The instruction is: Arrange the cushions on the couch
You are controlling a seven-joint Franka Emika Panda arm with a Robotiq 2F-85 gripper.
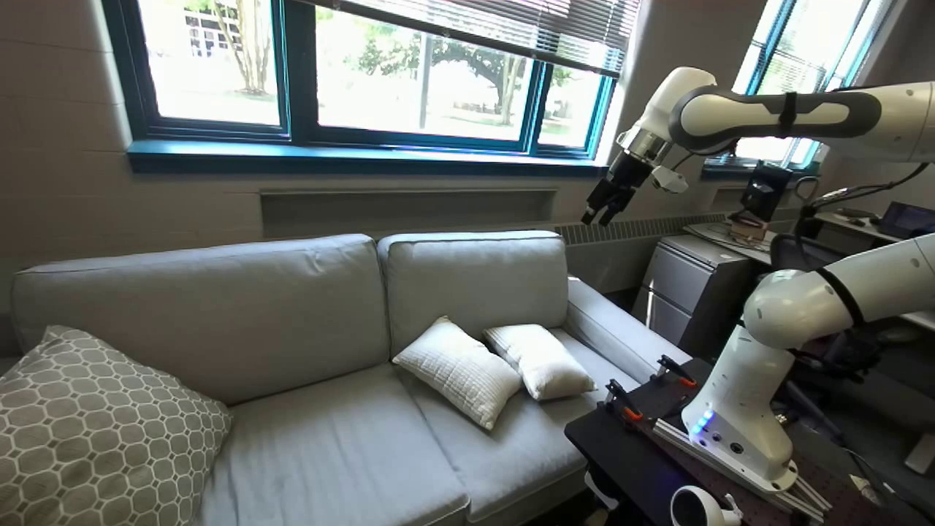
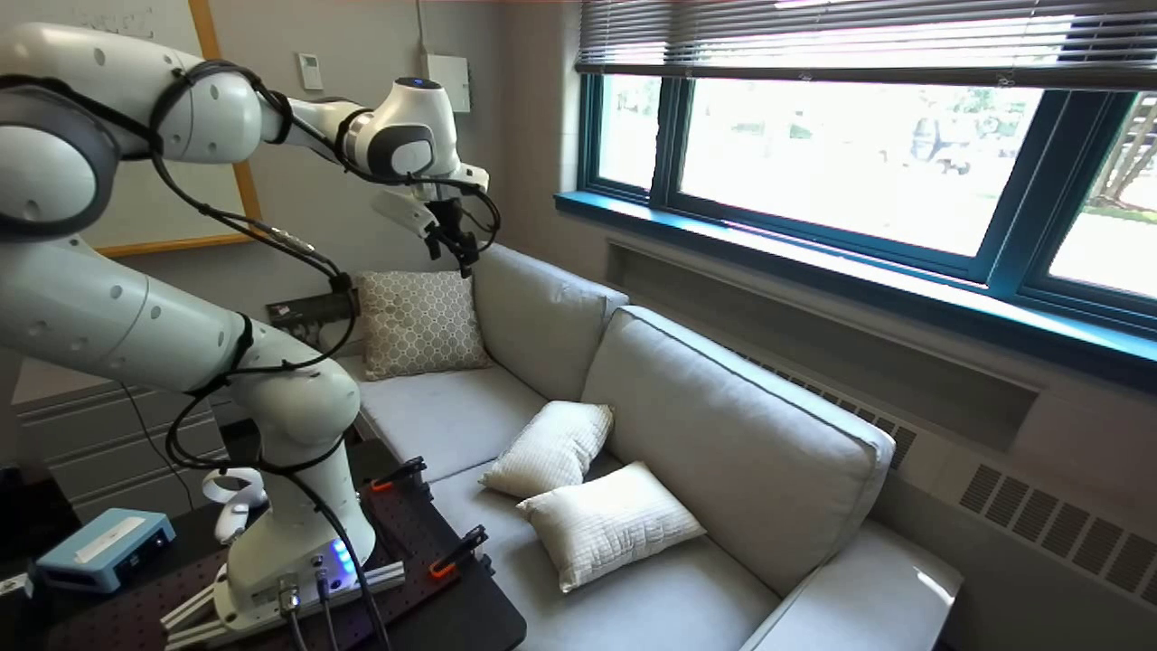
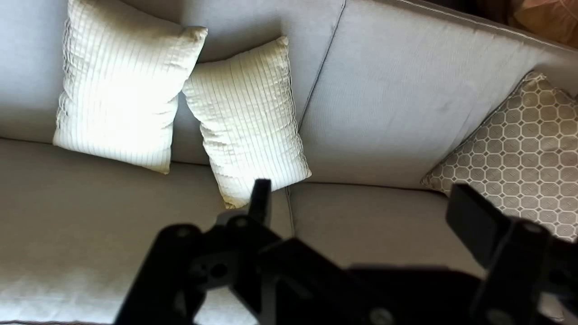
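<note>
Wrist view: gripper [image 3: 363, 194], jaws wide apart, unladen. Nearer white cushion [image 3: 248, 126], likely first pick, and farther white cushion [image 3: 121, 88]: both on couch [image 3: 384, 99] seat, up-left of gripper in frame; long axes backrest [image 3: 113, 212] to seat front. Both exterior views: gripper well above seat; padded couch arm [image 1: 617, 325], unseen at wrist.

Wrist view — gripper [image 3: 363, 198] blurred, lattice pillow [image 3: 533, 158] runs off right edge. In an exterior view — whiteboard writing [image 2: 122, 22] illegible.

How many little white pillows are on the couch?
2. One white pillow lies near where the seats meet; the other white pillow lies nearer the armrest. I see no others.
</note>
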